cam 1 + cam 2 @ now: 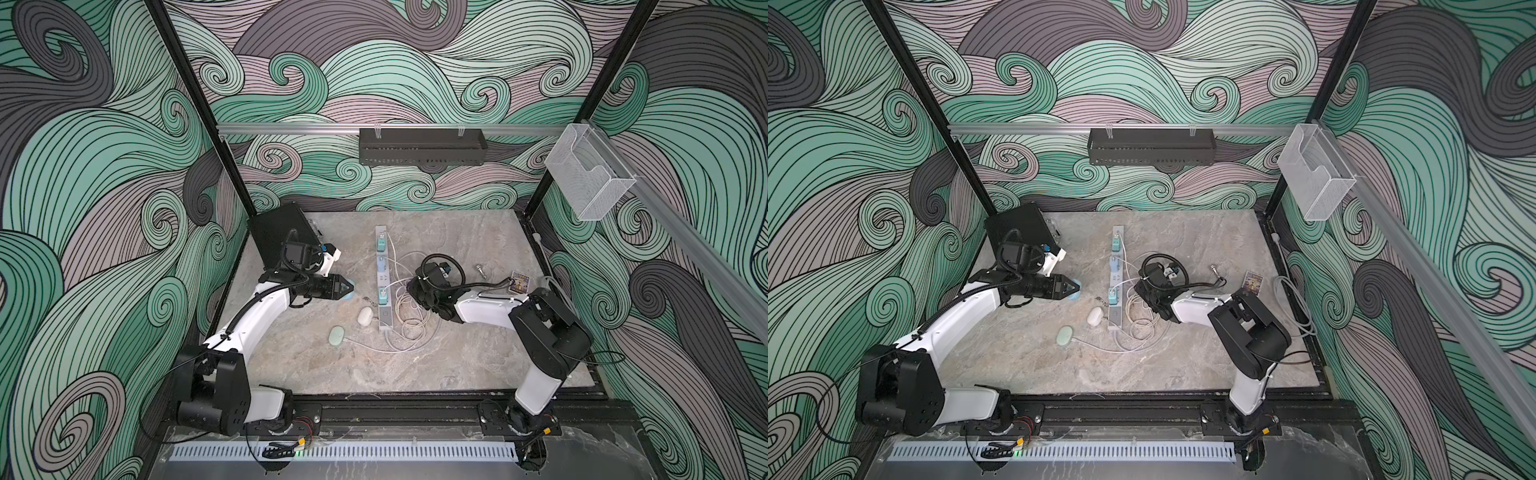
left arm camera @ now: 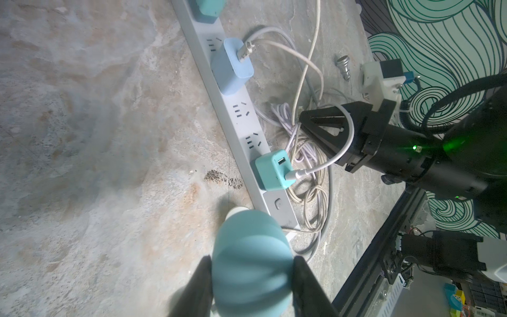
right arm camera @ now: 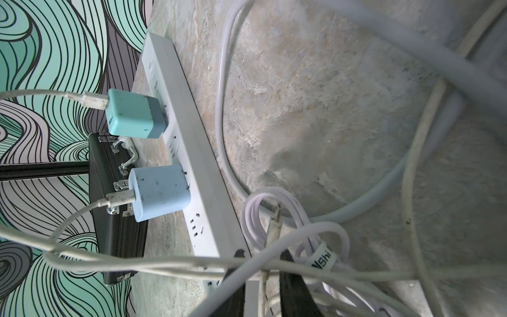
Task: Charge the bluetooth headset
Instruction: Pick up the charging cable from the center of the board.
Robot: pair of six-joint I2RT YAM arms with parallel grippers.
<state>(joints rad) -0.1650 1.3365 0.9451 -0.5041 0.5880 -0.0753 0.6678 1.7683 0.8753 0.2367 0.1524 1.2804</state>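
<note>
The bluetooth headset is a light blue rounded case (image 2: pixel 251 247). My left gripper (image 2: pixel 251 259) is shut on it, one finger on each side, a little above the table left of the power strip (image 1: pixel 383 278). The case also shows at the finger ends in both top views (image 1: pixel 351 291) (image 1: pixel 1076 291). My right gripper (image 3: pixel 262 254) is low over the tangle of cables right of the strip, closing on a thin whitish charging cable (image 3: pixel 270 236) whose plug tip (image 3: pixel 276 216) sticks out past the fingers. In both top views the wrist hides these fingers.
Three chargers sit in the strip: teal (image 3: pixel 131 114), pale blue (image 3: pixel 159 192) and teal (image 2: pixel 270 170), each with a cable. A white case (image 1: pixel 365 316) and a mint case (image 1: pixel 336 336) lie left of the strip. Black box (image 1: pixel 278 237) back left; metal part (image 1: pixel 481 271) and card (image 1: pixel 519 282) right.
</note>
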